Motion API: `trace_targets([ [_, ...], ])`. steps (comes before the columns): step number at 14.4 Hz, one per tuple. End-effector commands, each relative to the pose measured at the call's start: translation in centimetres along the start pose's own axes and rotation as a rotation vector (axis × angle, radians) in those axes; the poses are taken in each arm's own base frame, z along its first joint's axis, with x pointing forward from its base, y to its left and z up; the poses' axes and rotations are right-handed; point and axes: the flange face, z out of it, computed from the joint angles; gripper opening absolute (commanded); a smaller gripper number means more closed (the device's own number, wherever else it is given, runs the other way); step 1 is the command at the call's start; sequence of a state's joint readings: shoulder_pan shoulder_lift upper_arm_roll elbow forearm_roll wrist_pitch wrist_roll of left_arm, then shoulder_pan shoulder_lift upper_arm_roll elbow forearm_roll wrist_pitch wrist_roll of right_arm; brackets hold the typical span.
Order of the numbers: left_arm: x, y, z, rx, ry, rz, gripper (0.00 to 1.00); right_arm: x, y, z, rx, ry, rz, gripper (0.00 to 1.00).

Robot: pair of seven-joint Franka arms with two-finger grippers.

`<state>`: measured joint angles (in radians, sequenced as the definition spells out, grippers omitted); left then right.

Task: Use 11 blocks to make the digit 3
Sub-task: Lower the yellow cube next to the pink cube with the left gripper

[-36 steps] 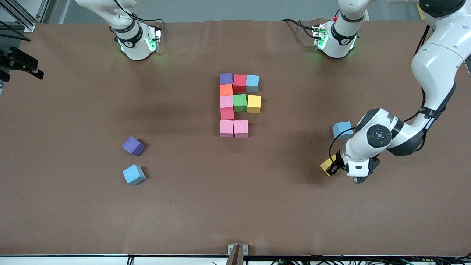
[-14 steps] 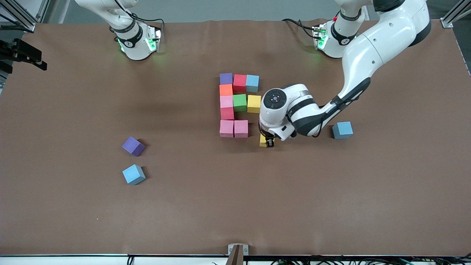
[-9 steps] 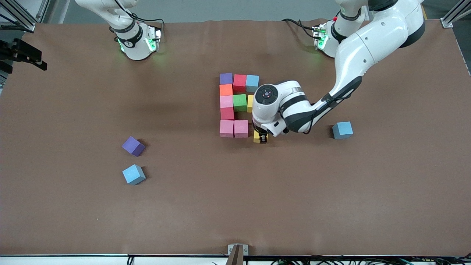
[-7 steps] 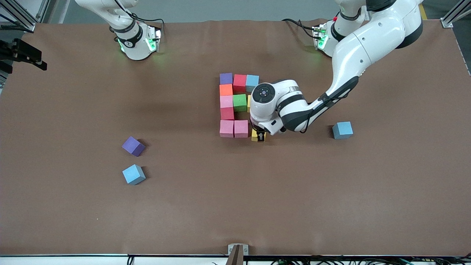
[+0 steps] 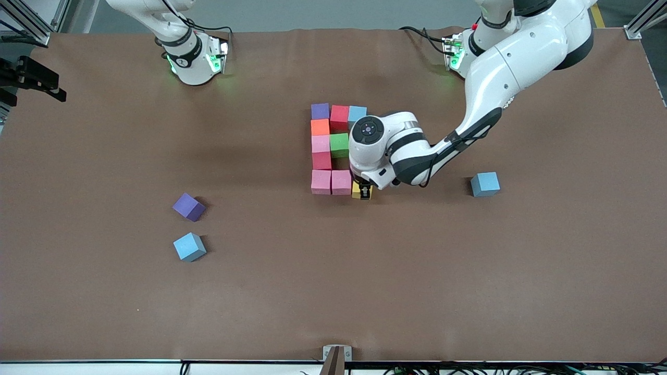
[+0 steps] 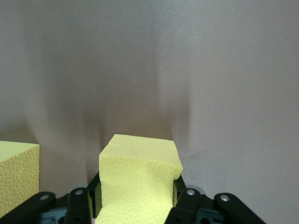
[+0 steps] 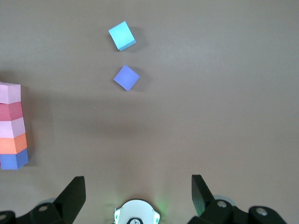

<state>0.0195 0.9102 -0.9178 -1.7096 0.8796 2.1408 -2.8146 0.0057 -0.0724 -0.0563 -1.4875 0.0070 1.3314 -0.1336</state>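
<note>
While gripped, yellow block (image 6: 138, 182), matte, pitted foam, squared edges.

Brown table covering (image 5: 292, 291), matte, spanning the whole work surface, with faint creases.

Small grey bracket (image 5: 337, 354) with a dark slot, fixed at the middle of the table edge nearest the front camera.

My open black right gripper high over the table at the right arm's end.

Aluminium frame struts (image 5: 643, 15) at the left arm's end corner.

Bundle of cables (image 5: 469, 369) along the nearest edge.
</note>
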Motion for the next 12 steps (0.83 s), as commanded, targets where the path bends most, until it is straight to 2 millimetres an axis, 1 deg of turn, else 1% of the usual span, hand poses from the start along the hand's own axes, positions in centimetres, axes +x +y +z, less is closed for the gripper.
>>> trace_targets([
  [1,-1.36,-1.48,1.76,-0.015,0.02,-0.232,0.31,-0.29,-0.02,-0.45,-0.007,0.029,-0.008,1.0],
  [4,-1.73,-1.95,1.79,-0.002,0.018,-0.245,0.31,-0.24,-0.25,-0.46,-0.007,0.031,-0.01,1.0],
  [7,-1.73,-1.88,1.67,-0.003,0.017,-0.261,0.31,-0.35,-0.51,-0.47,0.013,0.027,-0.011,1.0],
  [12,-2.11,-2.29,1.66,0.009,0.015,-0.263,0.31,-0.39,-0.43,-0.44,0.02,0.025,0.001,1.0],
])
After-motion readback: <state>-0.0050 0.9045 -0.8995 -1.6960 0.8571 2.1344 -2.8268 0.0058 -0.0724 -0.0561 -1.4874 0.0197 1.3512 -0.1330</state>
